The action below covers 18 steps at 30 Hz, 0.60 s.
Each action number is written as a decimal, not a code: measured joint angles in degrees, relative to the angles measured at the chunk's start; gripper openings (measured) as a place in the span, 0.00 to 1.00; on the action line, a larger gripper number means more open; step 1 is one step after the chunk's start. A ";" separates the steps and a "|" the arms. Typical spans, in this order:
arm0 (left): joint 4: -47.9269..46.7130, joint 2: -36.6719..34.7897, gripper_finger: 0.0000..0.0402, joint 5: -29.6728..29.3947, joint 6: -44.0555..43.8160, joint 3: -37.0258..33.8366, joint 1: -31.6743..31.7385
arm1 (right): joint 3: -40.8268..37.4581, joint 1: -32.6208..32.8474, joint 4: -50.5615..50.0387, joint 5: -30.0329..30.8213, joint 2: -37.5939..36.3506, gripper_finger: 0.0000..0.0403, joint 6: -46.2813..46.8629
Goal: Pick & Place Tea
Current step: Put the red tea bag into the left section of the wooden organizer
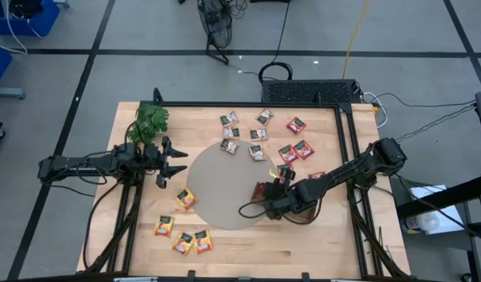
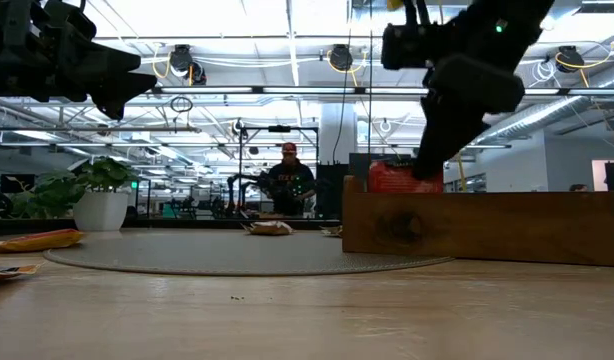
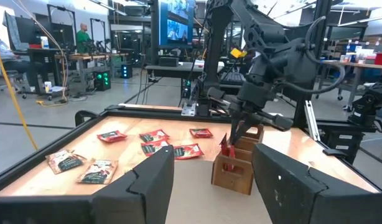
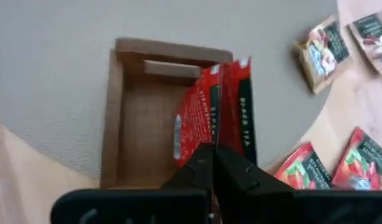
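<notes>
While the left arm waited at the table's nine o'clock edge, stretched level toward the centre, its gripper hung above the wood with fingers spread and nothing between them, just short of the grey round mat. From the three o'clock side the right arm reached inward and down, elbow raised and wrist bent steeply, so that the right gripper pointed into the wooden tray at the mat's four o'clock rim. Its fingers were clenched on a red tea sachet, which stood on edge inside the tray's open compartment, just beside a thin wooden divider. White lettering ran along that sachet; "TEA" could be made out, the rest being too blurred to read.

Other red sachets lay flat on the table around one to two o'clock of the mat, touching or near one another. Grey-white sachets lay at twelve o'clock, partly on the mat's rim. Orange-yellow sachets sat around seven to eight o'clock. Their dark printed patches carried no legible words. A green leafy potted plant stood at ten o'clock.
</notes>
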 joint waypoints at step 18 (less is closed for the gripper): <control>0.00 0.00 0.53 0.00 -0.01 0.00 0.00 | -3.12 -0.14 6.26 5.01 -2.09 0.00 -2.27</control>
